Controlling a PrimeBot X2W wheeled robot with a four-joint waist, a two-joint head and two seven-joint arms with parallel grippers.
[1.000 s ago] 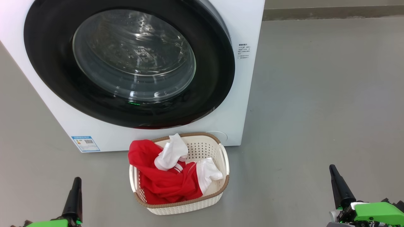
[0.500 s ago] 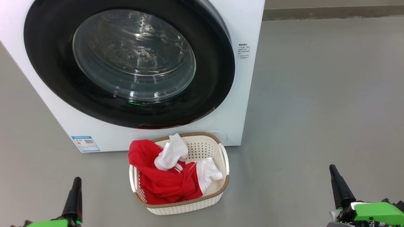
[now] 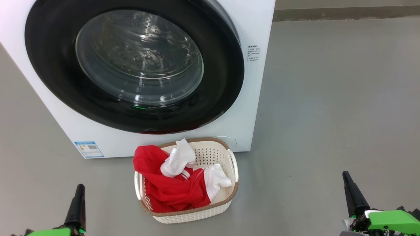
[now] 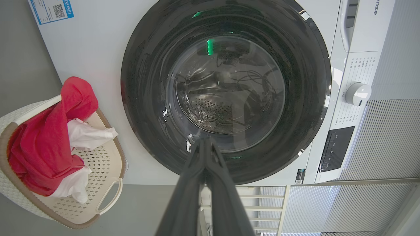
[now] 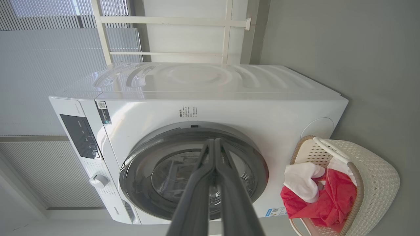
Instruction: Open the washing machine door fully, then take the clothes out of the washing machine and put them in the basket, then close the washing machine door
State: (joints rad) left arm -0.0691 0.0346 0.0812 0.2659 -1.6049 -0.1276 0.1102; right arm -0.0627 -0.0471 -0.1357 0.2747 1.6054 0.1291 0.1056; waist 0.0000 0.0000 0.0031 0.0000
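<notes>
door (image 3: 137, 59): black-rimmed round glass, flat against the white washer (image 3: 256, 105); latch hidden, full closure not tellable.
clothes (image 3: 170, 191): red and white, heaped in the basket (image 3: 193, 216), one red fold over the rim corner nearest the washer.
basket place: on the floor (image 3: 328, 98), just in front of the washer.
left claw (image 3: 79, 187): clenched, empty, well apart from the basket.
right claw (image 3: 345, 175): clenched, empty, well apart on the other side.
risk 1: unlatched door swinging out over the basket.
risk 2: draped fold slipping to the floor if the basket is nudged.

Bright, even light; sharp focus
</notes>
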